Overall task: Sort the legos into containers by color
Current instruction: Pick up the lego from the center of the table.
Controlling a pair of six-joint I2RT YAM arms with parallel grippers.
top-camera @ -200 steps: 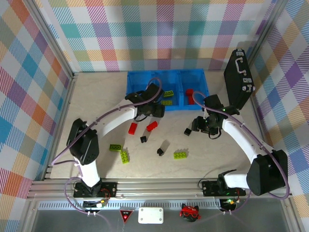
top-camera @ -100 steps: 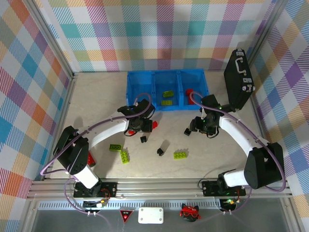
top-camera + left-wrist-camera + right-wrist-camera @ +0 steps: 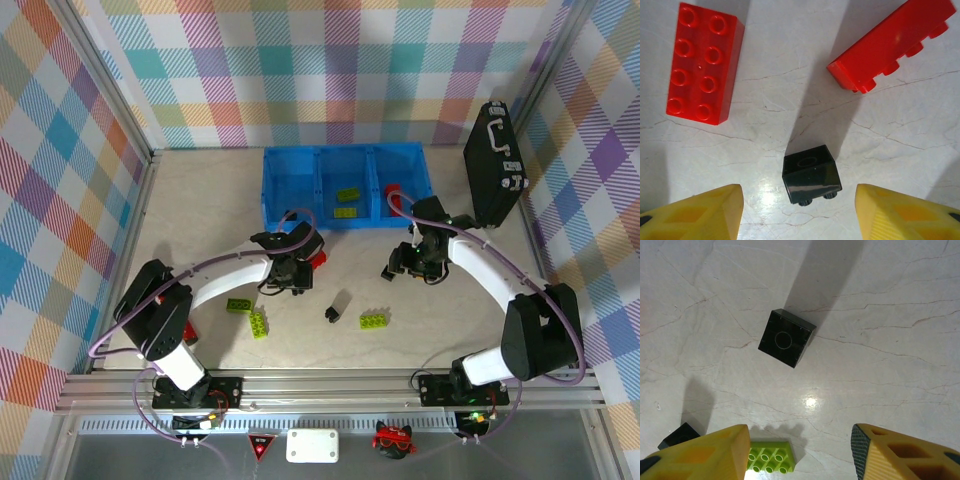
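On the left of the table, near the arms, the left lime brick [image 3: 238, 305] lies with its long axis across the table. The second lime brick [image 3: 259, 322], just beside it, runs near-to-far. Farther back, the left gripper [image 3: 799, 202] hangs low with its yellow fingers [image 3: 697, 212] spread around the small black brick [image 3: 811, 173] without touching it. That brick lies on its side, studs aimed back at the wrist. Beyond it the flat red brick [image 3: 702, 62] sits studs up, long axis pointing away from the gripper. The tipped red brick [image 3: 895, 45] lies on its side, slanting away to the right. The blue containers [image 3: 290, 160] stand at the back centre. To the right, the right gripper [image 3: 800, 450] hovers spread and empty. The square black brick [image 3: 787, 338] lies ahead of it and a third lime brick [image 3: 770, 456] by its left finger.
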